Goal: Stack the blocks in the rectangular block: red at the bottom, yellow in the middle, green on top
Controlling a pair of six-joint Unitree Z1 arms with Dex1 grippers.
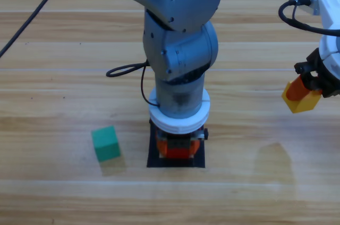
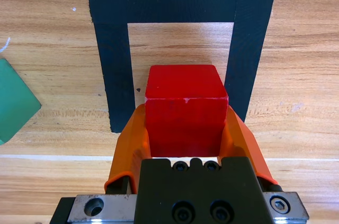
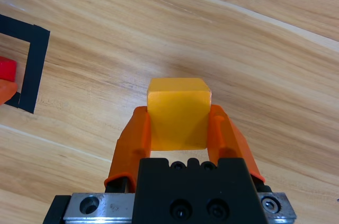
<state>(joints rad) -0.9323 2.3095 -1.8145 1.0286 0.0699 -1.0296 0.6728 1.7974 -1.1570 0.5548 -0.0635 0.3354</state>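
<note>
Red cube (image 2: 185, 110) is pinched by the left gripper (image 2: 185, 139) over the black tape outline (image 2: 183, 1), near the front edge of the bench (image 1: 53, 76). Right gripper (image 3: 180, 128) pinches the yellow cube (image 3: 179, 113) above the right edge. Green cube (image 1: 105, 143) lies left of the outline.

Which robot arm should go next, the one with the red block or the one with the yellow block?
The left one, probably. Its left gripper holds the red cube right over the black tape square, and red goes first. The right gripper holds the yellow cube off to the side.
</note>
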